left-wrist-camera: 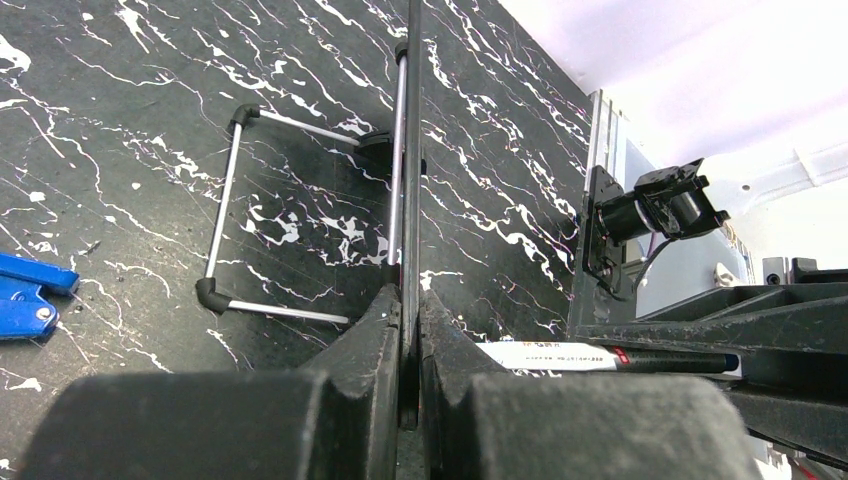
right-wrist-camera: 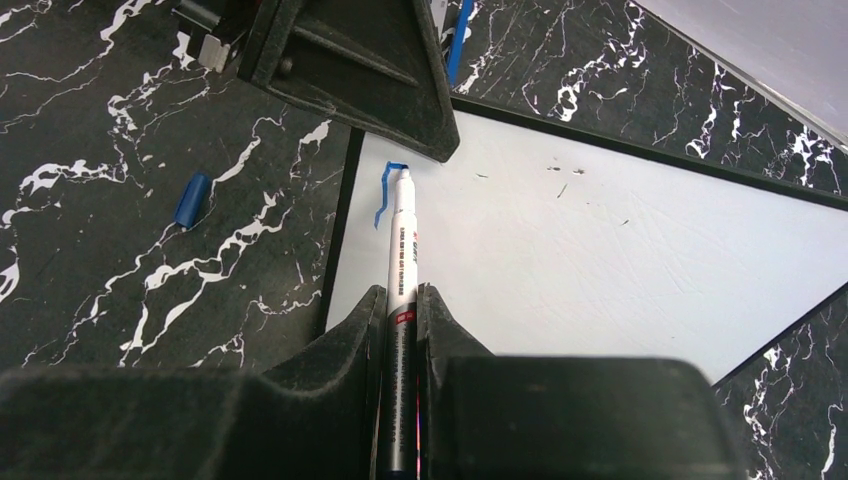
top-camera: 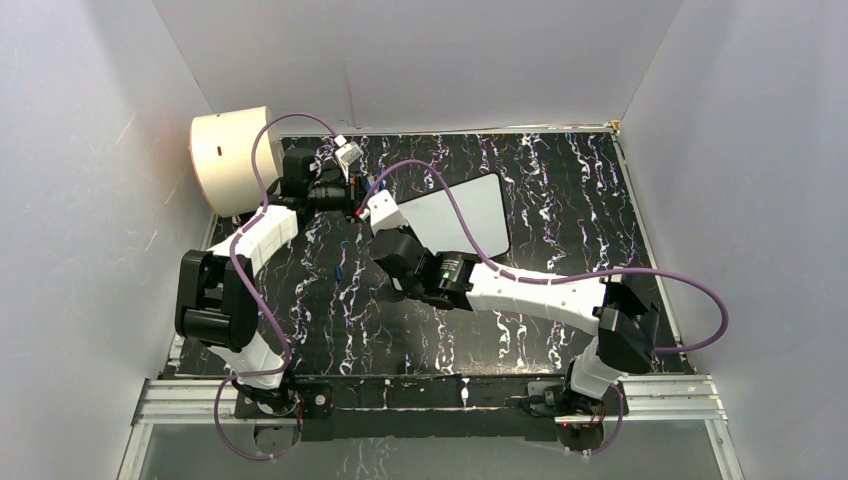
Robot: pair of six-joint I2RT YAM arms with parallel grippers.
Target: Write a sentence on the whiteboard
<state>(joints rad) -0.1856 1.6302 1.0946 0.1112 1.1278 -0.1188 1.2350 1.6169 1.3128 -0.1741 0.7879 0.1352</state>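
The whiteboard is held tilted above the dark marbled table, its white face bare except for one short blue stroke at its left edge; no readable sentence shows. My right gripper is shut on a white and black marker pen, whose blue tip touches the board at the top of that stroke. My left gripper is shut on the whiteboard's thin black rim, seen edge-on. From above, the left gripper and the right gripper stand close together at the board's left end.
A cream cylindrical drum stands at the back left. A blue pen cap lies on the table left of the board. A wire stand shows on the board's back side. A blue object lies behind the board's left end.
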